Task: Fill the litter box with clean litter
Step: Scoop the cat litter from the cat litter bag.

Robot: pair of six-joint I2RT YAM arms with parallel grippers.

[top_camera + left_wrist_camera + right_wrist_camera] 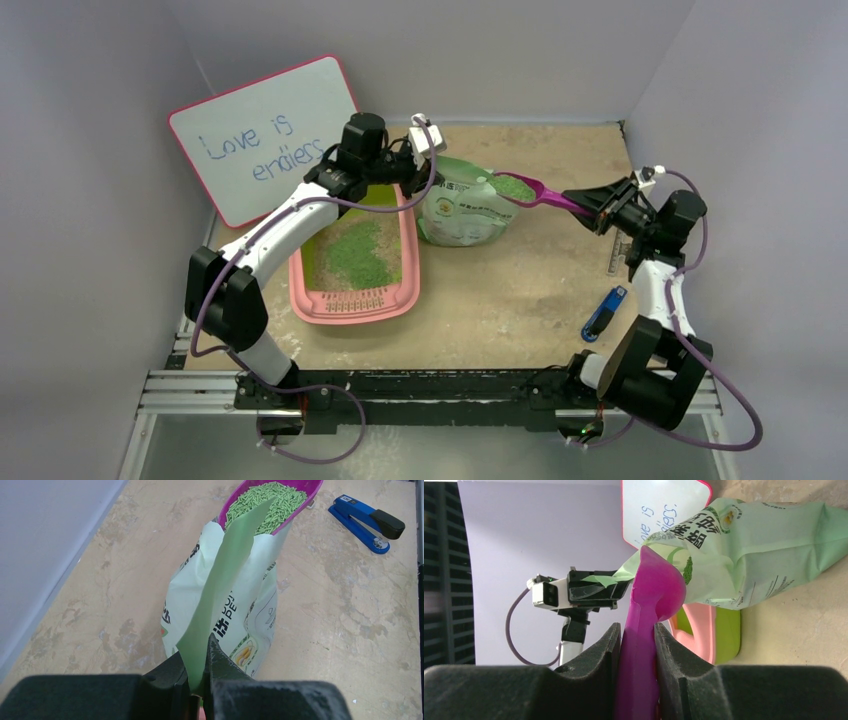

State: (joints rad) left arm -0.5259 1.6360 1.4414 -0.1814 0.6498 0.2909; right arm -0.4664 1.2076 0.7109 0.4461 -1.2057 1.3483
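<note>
The pink litter box [300, 300] with a lime-green inner wall lies left of centre, with green litter [355, 255] over beige granules inside; its corner shows in the right wrist view [704, 630]. My left gripper [408, 160] is shut on the top flap of the pale green litter bag [462, 210], holding it upright [200, 672]. My right gripper [592, 203] is shut on the handle of a magenta scoop [540, 192], which is heaped with green litter [267, 500] at the bag's mouth. The scoop's underside shows in the right wrist view [656, 587].
A blue stapler [604, 312] lies on the table by the right arm, and shows in the left wrist view [367, 522]. A whiteboard with pink trim [262, 135] leans on the back left wall. A ruler [618, 258] lies near the right edge.
</note>
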